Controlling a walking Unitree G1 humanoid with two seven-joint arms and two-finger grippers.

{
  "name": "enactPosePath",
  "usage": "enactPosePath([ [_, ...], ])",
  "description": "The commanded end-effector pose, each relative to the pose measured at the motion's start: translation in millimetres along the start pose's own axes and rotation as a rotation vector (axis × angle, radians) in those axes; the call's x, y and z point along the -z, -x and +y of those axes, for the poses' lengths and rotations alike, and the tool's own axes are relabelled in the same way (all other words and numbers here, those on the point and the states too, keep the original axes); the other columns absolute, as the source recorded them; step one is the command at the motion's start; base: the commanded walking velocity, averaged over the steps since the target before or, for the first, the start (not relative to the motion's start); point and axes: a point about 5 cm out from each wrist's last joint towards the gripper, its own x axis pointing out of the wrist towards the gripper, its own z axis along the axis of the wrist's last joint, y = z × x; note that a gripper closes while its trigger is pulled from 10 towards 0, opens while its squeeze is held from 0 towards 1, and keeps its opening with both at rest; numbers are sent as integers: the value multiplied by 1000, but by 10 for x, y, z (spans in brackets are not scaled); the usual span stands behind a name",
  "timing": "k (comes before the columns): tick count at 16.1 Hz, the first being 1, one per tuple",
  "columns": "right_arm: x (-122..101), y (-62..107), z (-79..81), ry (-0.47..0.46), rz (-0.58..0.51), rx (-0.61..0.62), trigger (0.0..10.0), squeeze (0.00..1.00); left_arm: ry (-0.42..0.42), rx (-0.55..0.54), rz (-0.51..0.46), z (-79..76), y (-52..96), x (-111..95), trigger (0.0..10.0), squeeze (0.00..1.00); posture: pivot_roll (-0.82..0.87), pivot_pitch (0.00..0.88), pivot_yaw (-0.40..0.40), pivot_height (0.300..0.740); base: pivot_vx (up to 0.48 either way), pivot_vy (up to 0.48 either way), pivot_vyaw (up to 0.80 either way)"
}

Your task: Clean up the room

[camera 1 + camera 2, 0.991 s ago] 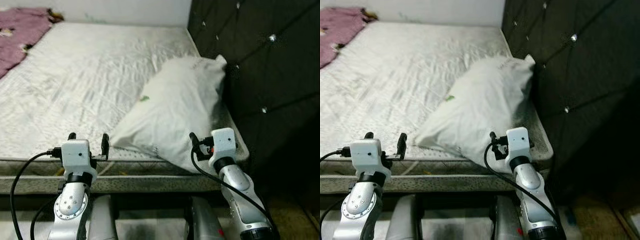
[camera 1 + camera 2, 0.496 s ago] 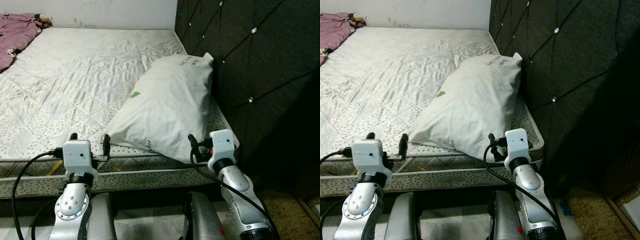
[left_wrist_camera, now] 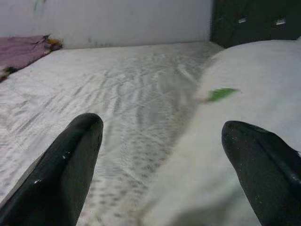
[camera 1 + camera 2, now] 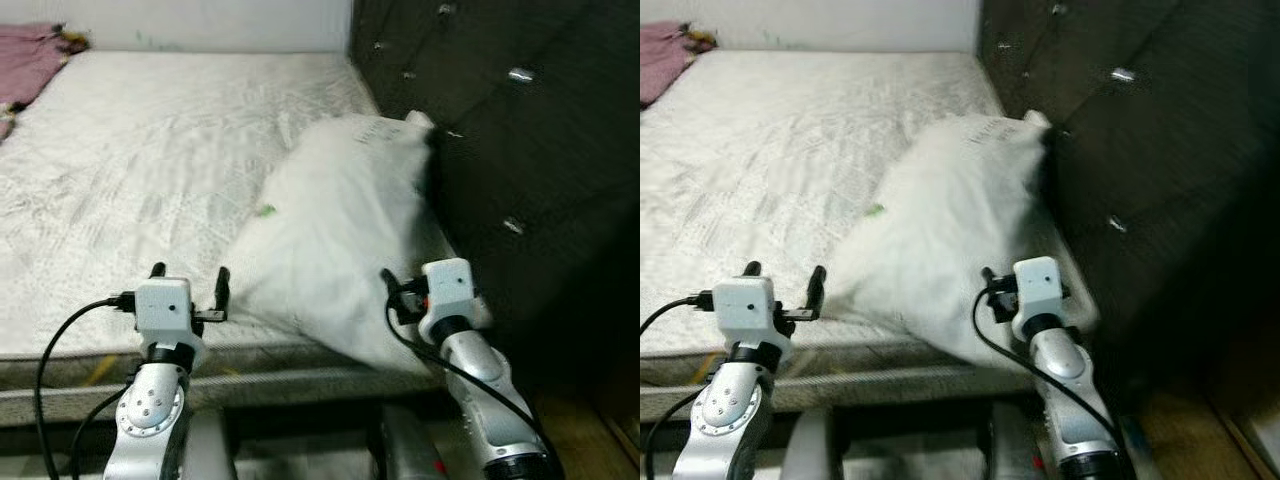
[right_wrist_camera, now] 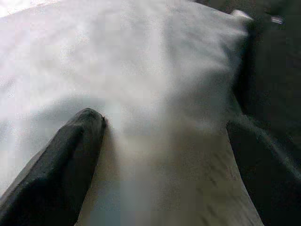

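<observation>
Both arms are raised at the bed (image 4: 120,180) edge, prob. to reach the pillow (image 4: 340,230). Left gripper (image 4: 187,290) w/ fingers wide, empty; right gripper (image 5: 160,155) fingers wide too, pillow just ahead. Pillow leans on the dark headboard (image 4: 520,130). Far corner: a purple cloth (image 3: 21,49), clearer in the left wrist view.

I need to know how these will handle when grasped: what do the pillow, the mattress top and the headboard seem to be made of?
Pillow: soft white woven fabric, probably cotton, matte; it sags and creases.
Mattress: quilted white textile with a stitched diamond pattern.
Headboard: dark tufted padding with shiny studs, fabric or leatherette; blur leaves that open.
</observation>
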Motion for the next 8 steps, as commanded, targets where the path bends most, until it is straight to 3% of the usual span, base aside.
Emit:
enactPosePath([
  [1,-38,-27,43,-1,-13,-15,10000,0,-13,-4,25,33,3,42,10000,0,-32,31,-43,511,0,0,0],
  [6,-31,-28,50,1,-10,-22,10000,0,-19,-5,25,31,1,42,10000,0,-31,29,-42,511,0,0,0],
  [8,-32,-30,64,14,-11,-32,10000,0,-20,-3,26,29,-6,45,10000,0,-30,29,-42,511,0,0,538],
])
